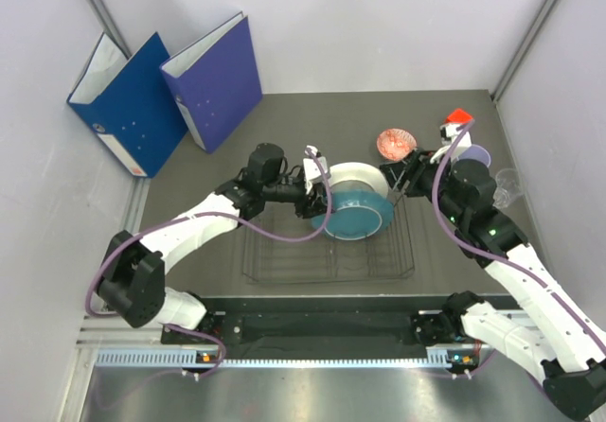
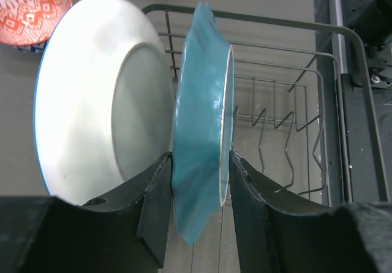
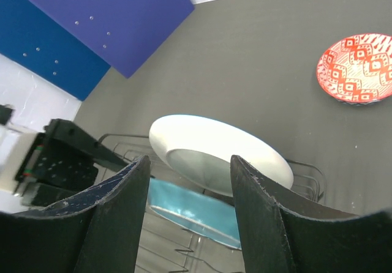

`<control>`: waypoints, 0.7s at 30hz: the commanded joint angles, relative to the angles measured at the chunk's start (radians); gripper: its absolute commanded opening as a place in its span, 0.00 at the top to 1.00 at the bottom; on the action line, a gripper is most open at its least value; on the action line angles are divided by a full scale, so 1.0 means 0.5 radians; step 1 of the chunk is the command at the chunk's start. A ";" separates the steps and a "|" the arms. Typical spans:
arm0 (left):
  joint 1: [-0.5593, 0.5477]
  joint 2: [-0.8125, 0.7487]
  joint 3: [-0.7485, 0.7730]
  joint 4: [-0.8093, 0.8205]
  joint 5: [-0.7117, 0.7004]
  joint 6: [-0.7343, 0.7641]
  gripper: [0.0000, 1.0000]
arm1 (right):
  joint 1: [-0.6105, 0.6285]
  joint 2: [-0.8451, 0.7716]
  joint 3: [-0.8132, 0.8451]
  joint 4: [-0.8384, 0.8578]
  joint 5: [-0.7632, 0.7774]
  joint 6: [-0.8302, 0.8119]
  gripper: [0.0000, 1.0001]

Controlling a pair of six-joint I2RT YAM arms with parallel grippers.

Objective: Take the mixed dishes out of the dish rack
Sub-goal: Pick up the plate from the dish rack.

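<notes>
Left gripper (image 2: 200, 158) is closing on the rim of the round glossy teal plate (image 2: 199, 95), with 1 finger on each face. We see that plate standing on edge in the rectangular dish rack of thin dark wire (image 1: 284, 261), toward its right end. Close beside it on the far side, the round white plate (image 1: 358, 176) stands on edge in the rack too, so we count 2 dishes in it. Right gripper (image 3: 190, 161) hangs over the white plate with its fingers spread, grasping nothing. On the table past the rack's far right corner sits the small red-patterned bowl (image 1: 396, 142). Further right, near the wall, we see a lavender cup (image 1: 476, 154) and a clear glass (image 1: 507, 184).
</notes>
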 commanded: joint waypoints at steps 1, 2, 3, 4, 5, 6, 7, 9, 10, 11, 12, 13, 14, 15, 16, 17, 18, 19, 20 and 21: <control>-0.040 -0.084 -0.033 0.099 0.107 -0.047 0.55 | 0.022 0.001 -0.015 0.099 -0.004 0.016 0.45; -0.043 -0.078 -0.039 0.102 0.111 -0.056 0.56 | 0.022 0.001 -0.018 0.099 -0.007 0.019 0.45; -0.049 -0.069 -0.045 0.105 0.126 -0.062 0.57 | 0.022 -0.006 -0.024 0.092 -0.004 0.019 0.45; -0.052 -0.066 -0.054 0.117 0.132 -0.081 0.58 | 0.025 -0.006 -0.024 0.092 -0.007 0.019 0.45; -0.055 -0.042 -0.058 0.126 0.141 -0.093 0.59 | 0.022 -0.009 -0.030 0.092 -0.004 0.019 0.45; -0.067 -0.032 -0.061 0.126 0.156 -0.099 0.59 | 0.022 -0.012 -0.036 0.089 -0.004 0.019 0.45; -0.074 -0.014 -0.061 0.129 0.175 -0.105 0.61 | 0.022 -0.012 -0.039 0.092 0.002 0.019 0.45; -0.086 0.029 -0.058 0.126 0.215 -0.118 0.61 | 0.019 -0.015 -0.043 0.083 0.002 0.022 0.45; -0.092 0.041 -0.061 0.123 0.239 -0.109 0.63 | 0.025 -0.015 -0.043 0.083 0.002 0.019 0.45; -0.104 0.066 -0.061 0.120 0.242 -0.115 0.63 | 0.022 -0.021 -0.046 0.083 0.002 0.019 0.45; -0.110 0.078 -0.061 0.120 0.246 -0.121 0.62 | 0.025 -0.018 -0.049 0.080 0.005 0.019 0.45; -0.114 0.087 -0.064 0.120 0.243 -0.118 0.62 | 0.022 -0.021 -0.052 0.080 0.008 0.016 0.45; -0.120 0.103 -0.064 0.117 0.239 -0.115 0.61 | 0.025 -0.021 -0.055 0.083 0.011 0.016 0.45; -0.123 0.112 -0.067 0.120 0.236 -0.115 0.60 | 0.022 -0.021 -0.061 0.083 0.014 0.016 0.45; -0.129 0.118 -0.070 0.120 0.233 -0.109 0.58 | 0.022 -0.018 -0.064 0.086 0.014 0.016 0.45; -0.132 0.130 -0.073 0.117 0.233 -0.109 0.57 | 0.022 -0.021 -0.061 0.086 0.014 0.016 0.45; -0.135 0.140 -0.076 0.117 0.233 -0.105 0.56 | 0.022 -0.018 -0.067 0.089 0.011 0.016 0.45; -0.132 0.146 -0.076 0.117 0.230 -0.099 0.56 | 0.022 -0.018 -0.070 0.089 0.014 0.019 0.45; -0.138 0.161 -0.073 0.114 0.221 -0.096 0.56 | 0.022 -0.015 -0.067 0.086 0.014 0.016 0.45; -0.141 0.167 -0.073 0.111 0.215 -0.093 0.58 | 0.022 -0.015 -0.067 0.086 0.014 0.013 0.45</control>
